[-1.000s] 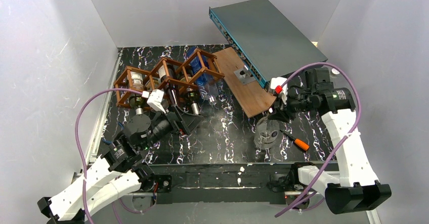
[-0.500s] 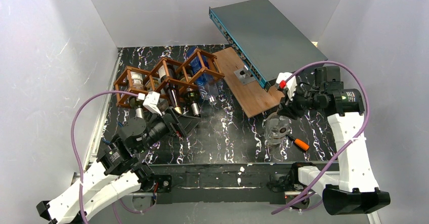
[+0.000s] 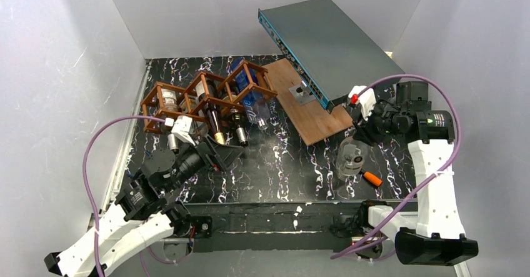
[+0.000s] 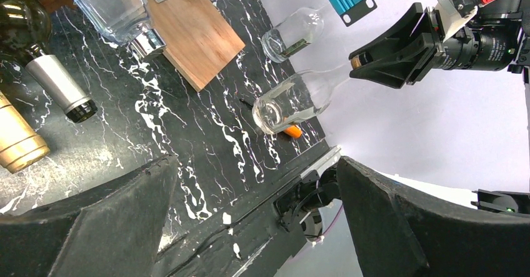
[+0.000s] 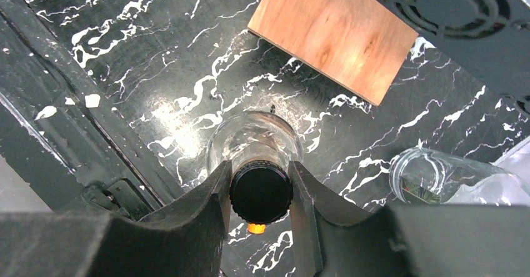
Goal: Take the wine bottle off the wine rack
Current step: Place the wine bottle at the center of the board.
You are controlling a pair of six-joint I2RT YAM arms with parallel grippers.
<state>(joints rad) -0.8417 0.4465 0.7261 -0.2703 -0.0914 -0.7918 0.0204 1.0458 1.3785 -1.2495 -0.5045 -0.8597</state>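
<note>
shifted further right, the clear wine bottle [image 3: 352, 158] hangs tilted over the table [image 3: 281, 164] at its right side, right gripper [image 5: 260, 192] clamped on its capped neck. left gripper [image 3: 222, 154] stands wide open just before the wine rack [image 3: 211, 100], where other bottles [image 3: 215, 124] lie.

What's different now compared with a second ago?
The right end effector, shut on the clear bottle by its neck, carried it rightward, up beside the orange-handled screwdriver. The left arm drew back a little; the left end effector stayed open by the wine rack. Rack, its bottles and the wooden board did not move.
</note>
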